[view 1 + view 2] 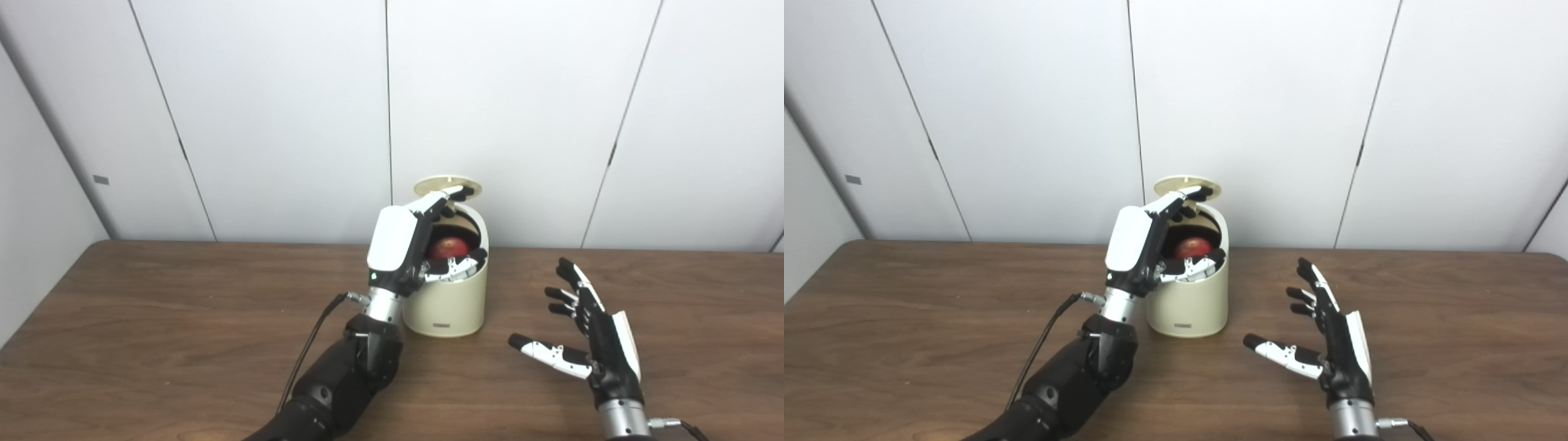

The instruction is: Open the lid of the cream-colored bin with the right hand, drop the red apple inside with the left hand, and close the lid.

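- your left hand (409, 245) is up at the mouth of the cream-colored bin (450, 300), wrapped over the rim from the left side, with the red apple (449, 247) sitting in the opening between thumb and fingers.
- the fingers are stretched out above the apple toward the lid, and seem to have let go; the apple may already be resting on something inside the bin.
- the hand comes in from the side rather than from above, likely because the lid (448, 185) stands raised over the back of the opening and leaves only the front and left side free.
- one fingertip of that left hand reaches up to the lid's edge and seems to touch it; that contact may be what props the lid, though you cannot be sure.
- your right hand (591, 334) is well apart from the bin, low over the table (153, 318), fingers spread and holding nothing. it is not on the lid, so the lid stays up either by its hinge or by the left hand.
- judged from this, the drop is the step in hand: opening done, closing not yet.
- the risk to watch: pulling the left hand out could let the lid fall on the fingers, or drag the apple back over the rim.
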